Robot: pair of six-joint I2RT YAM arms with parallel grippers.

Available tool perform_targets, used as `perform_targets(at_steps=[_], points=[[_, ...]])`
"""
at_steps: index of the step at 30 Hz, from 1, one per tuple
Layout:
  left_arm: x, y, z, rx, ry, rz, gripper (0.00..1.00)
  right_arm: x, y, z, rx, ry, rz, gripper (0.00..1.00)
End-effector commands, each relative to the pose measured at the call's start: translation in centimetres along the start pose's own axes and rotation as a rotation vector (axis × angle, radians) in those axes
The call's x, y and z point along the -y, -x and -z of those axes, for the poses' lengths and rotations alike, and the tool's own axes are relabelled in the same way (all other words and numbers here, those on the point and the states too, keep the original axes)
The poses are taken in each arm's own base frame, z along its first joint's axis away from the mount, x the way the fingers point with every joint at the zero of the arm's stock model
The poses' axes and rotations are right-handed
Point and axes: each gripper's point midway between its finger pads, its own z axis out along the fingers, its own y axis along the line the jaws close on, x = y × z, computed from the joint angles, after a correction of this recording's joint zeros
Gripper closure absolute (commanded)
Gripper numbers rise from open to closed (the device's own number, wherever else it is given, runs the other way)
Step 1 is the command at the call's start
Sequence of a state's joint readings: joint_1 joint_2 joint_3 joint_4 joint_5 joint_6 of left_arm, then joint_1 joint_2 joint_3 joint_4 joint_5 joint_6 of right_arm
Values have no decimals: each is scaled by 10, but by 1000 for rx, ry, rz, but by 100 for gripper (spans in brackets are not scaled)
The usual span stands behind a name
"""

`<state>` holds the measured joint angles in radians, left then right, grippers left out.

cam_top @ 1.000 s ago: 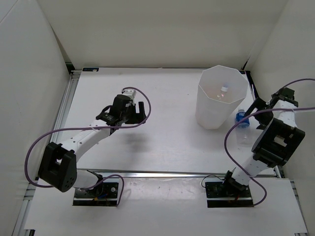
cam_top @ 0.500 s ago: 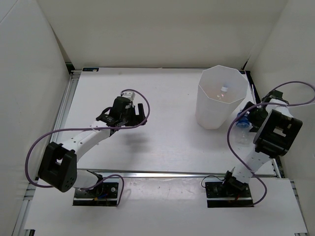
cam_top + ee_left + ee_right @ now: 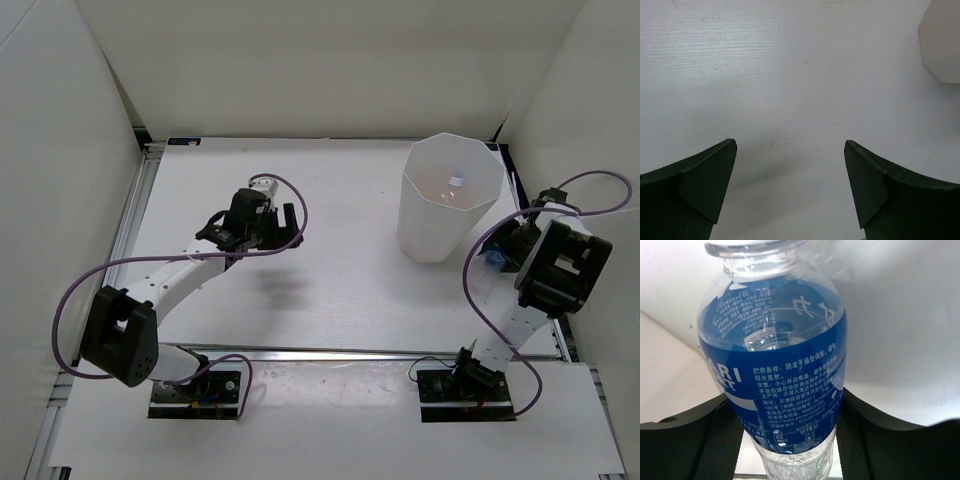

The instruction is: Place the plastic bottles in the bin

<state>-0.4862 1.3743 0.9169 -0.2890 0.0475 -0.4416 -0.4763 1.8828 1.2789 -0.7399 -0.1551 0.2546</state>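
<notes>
Top external: right arm point(image 3: 553, 268) folded back, jaws clasping blue-label bottle point(image 3: 775, 365).

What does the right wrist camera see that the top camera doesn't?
Only the right wrist view shows the tiny writing on the bottle with the blue label, and the black fingers pressed against both its sides. Only the top view shows the big white bin, something small inside it, both arms and the open left gripper. Both show that bottle and the white table.
</notes>
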Motion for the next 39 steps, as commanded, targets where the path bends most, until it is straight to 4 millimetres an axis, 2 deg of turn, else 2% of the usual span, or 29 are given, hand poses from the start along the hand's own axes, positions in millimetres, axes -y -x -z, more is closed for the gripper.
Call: perform_targets(at_steps=[1,3,4,5,6,8,9,11,13,16,17,20,21,23,24,25,26,27,28,29,31,32,33,34,35,36,37,38,39], points=[[20,33,6,59,-64,-26,0,2,3,33,100,-47,-127,58],[23,36,0,50,-70,-26,0,0,-5,51,150,-40,-180,62],[25,42,2,62,-76,-27,0,1,-8,56,170,-48,-207,68],[29,49,1,74,-81,-28,0,-2,-9,74,236,-37,-267,73],[29,50,-3,68,-78,-27,0,8,-22,77,236,-85,-310,76],[33,59,-4,82,-84,-28,0,3,-29,103,307,-90,-332,83],[33,60,-7,78,-83,-28,0,7,-41,110,299,-124,-360,83],[31,65,-10,89,-62,-27,0,3,-44,139,386,-119,-364,83],[32,66,-12,89,-63,-18,0,-2,-58,150,384,-92,-411,83],[28,58,-26,45,-64,-1,0,-24,-75,169,372,24,-427,85],[33,60,-27,39,-82,10,0,-30,-79,183,407,60,-442,86],[36,66,-33,27,-100,15,0,-56,-84,229,487,210,-452,87],[40,74,-33,41,-107,13,0,-66,-81,258,552,278,-430,87],[45,73,-39,23,-133,4,0,-80,-79,289,608,362,-411,87],[42,80,-38,36,-131,9,0,-88,-77,305,635,412,-390,87],[45,81,-41,30,-141,8,0,-103,-66,333,704,482,-352,87],[45,76,-45,13,-144,22,0,-108,-60,346,740,501,-326,87],[44,82,-43,21,-153,27,0,-120,-58,357,750,536,-291,87],[46,86,-42,29,-157,25,0,-131,-44,361,764,538,-256,87],[47,82,-45,14,-165,26,0,-143,-39,370,784,561,-206,87],[39,91,-44,31,-154,49,0,-176,-24,379,827,577,-96,83],[40,93,-46,32,-154,49,0,-195,-27,376,833,567,4,81],[39,93,-46,33,-154,40,0,-211,-14,372,851,540,45,79],[39,93,-46,33,-154,40,0,-216,-2,371,908,483,63,72],[41,97,-45,42,-158,28,0,-233,-2,368,912,477,118,69],[42,99,-42,50,-161,26,0,-243,9,348,897,425,165,67],[42,99,-42,50,-161,26,0,-251,14,352,912,425,181,59],[42,98,-38,54,-162,17,0,-258,15,347,905,420,205,55],[43,102,-33,69,-168,1,0,-266,23,333,880,404,231,52]])
